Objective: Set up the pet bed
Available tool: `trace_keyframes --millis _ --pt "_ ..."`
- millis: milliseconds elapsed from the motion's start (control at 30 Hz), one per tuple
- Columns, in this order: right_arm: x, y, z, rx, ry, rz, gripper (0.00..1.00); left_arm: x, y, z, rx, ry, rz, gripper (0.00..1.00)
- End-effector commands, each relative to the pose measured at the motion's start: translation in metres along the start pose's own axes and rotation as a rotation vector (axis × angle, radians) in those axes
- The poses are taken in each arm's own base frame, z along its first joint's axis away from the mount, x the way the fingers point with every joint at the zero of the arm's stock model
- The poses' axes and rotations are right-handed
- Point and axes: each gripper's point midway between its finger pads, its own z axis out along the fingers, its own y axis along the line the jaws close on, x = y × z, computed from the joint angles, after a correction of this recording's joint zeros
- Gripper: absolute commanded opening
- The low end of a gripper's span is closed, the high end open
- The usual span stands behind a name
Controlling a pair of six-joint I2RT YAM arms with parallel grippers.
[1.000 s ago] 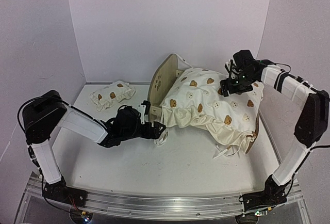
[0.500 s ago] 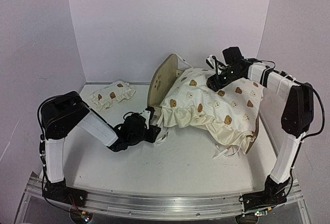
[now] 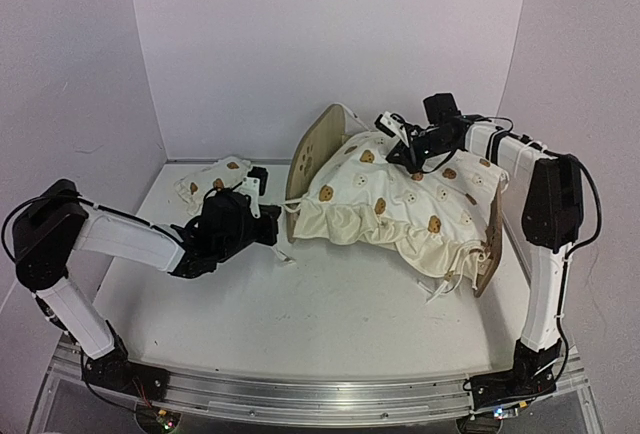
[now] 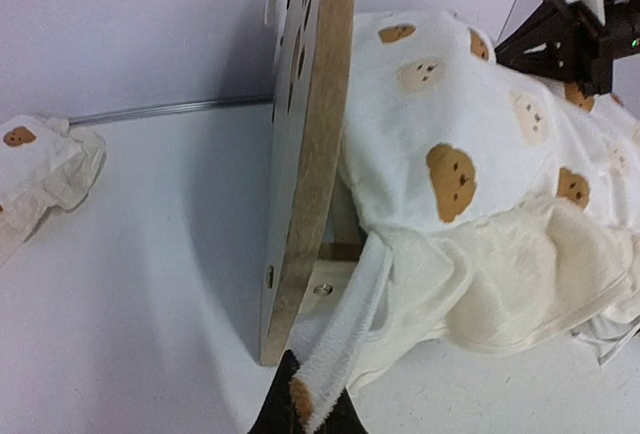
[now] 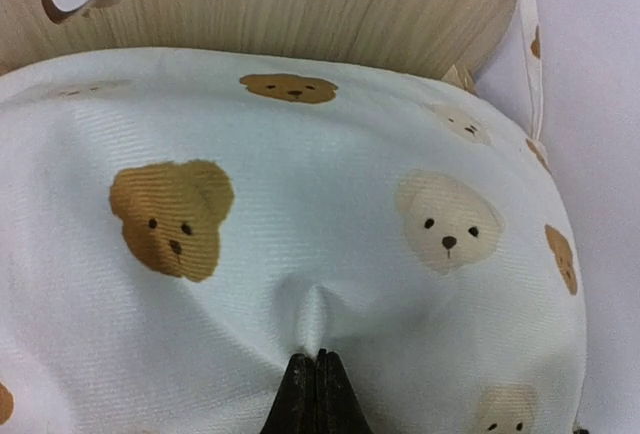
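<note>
Left end effector (image 4: 305,416) is pinched tight on a tie (image 4: 345,339) of the bear-print cushion (image 3: 400,204). The strap runs up from its tips to the cushion's ruffled corner. Right end effector (image 5: 318,379) is also closed, nipping a small pucker of the cushion's top cloth. The pet bed (image 3: 308,159) stands on the counter (image 3: 330,324) directly ahead of the left end effector, one plywood end board edge-on just past the tips. Beyond the right end effector's pinch rises an end board with a paw-print cutout. The cushion lies heaped on the frame between the boards, its ruffle spilling over the side nearer the left end effector. A small matching pillow (image 3: 215,182) lies on the counter off to the left end effector's left, apart from the bed. The step in hand looks like seating the cushion in the frame. The next move probably calls for both pulls together, drawing the tied corner toward its board while spreading the cloth flat. It should be gentle, since so light a frame could slide or tip.
</note>
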Motion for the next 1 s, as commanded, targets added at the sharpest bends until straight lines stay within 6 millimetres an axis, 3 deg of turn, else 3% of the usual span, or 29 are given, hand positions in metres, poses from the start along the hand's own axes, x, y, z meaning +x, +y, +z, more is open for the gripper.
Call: trace_keyframes --millis 0,100,233,267,300,333,400,500,633,700,767,833,967 --pt "-0.057 -0.007 -0.027 0.011 -0.169 -0.122 0.0 -0.045 0.001 -0.027 -0.012 -0.087 -0.002 0.0" --pt "-0.061 -0.005 -0.033 0.011 -0.179 -0.147 0.0 -0.053 -0.001 -0.034 0.004 -0.099 -0.02 0.0" --pt "-0.036 -0.016 -0.019 0.069 -0.084 -0.08 0.0 -0.03 -0.008 -0.019 0.042 -0.028 -0.033 0.0" --pt "-0.029 -0.029 -0.019 0.141 -0.035 -0.006 0.1 -0.022 -0.01 -0.014 0.047 -0.005 -0.041 0.0" --pt "-0.026 -0.044 -0.025 0.231 0.007 0.1 0.39 -0.013 -0.009 -0.009 0.045 0.015 -0.05 0.0" --pt "-0.031 -0.059 -0.04 0.324 0.033 0.208 0.55 -0.006 -0.007 -0.005 0.032 0.03 -0.064 0.0" --pt "-0.021 -0.065 -0.071 0.463 0.13 0.436 0.66 0.008 0.001 0.004 0.0 0.062 -0.095 0.0" --pt "0.004 -0.021 -0.107 0.491 0.247 0.682 0.76 0.018 0.011 0.011 -0.026 0.088 -0.145 0.0" --pt "0.025 0.052 -0.149 0.405 0.277 0.77 0.81 0.022 0.013 0.011 -0.007 0.106 -0.149 0.0" --pt "0.047 0.063 -0.165 0.43 0.305 0.85 0.86 0.021 0.007 0.008 0.024 0.111 -0.132 0.0" --pt "0.07 0.044 -0.195 0.458 0.231 0.997 0.88 0.018 0.005 0.003 0.046 0.109 -0.13 0.0" --pt "0.074 0.025 -0.208 0.448 0.099 1.092 0.87 0.017 -0.001 -0.002 0.085 0.116 -0.122 0.0" --pt "0.073 -0.02 -0.197 0.53 0.009 1.109 0.94 0.016 -0.019 -0.009 0.188 0.136 -0.115 0.0"
